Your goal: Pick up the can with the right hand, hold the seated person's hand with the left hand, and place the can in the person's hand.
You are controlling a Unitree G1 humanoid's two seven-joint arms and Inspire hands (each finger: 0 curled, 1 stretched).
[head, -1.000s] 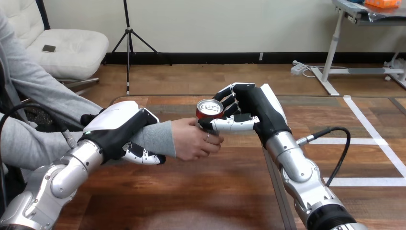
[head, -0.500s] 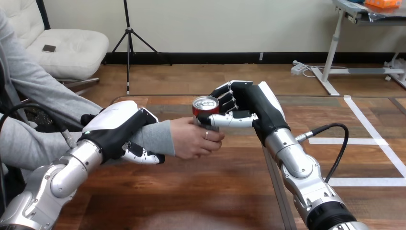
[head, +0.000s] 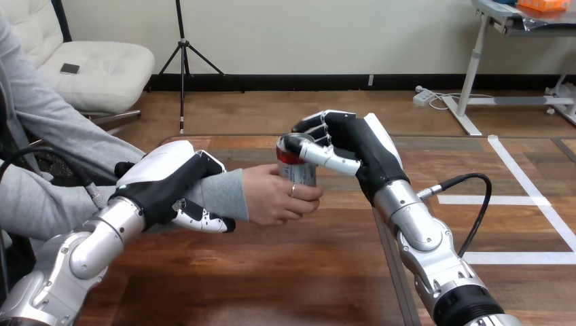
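Note:
A red and silver can (head: 297,168) stands upright in the person's hand (head: 270,200), whose fingers wrap its lower half above the middle of the wooden table (head: 272,272). My right hand (head: 363,149) is just right of the can. Its fingers are partly bent behind the can's top, and its thumb (head: 329,157) still lies against the can's upper side. My left hand (head: 166,176) lies over the person's grey-sleeved forearm (head: 224,193) just behind the cuff, with its fingers (head: 202,219) curled under it.
The table's right edge (head: 390,265) runs under my right forearm. A black cable (head: 475,204) loops out from that forearm to the right. The person sits at the left side, and their arm reaches in across the table.
My right hand's fingers have partly uncurled from the can and its thumb has risen to the can's upper side. The can now stands more upright in the person's hand. My left hand has stayed put.

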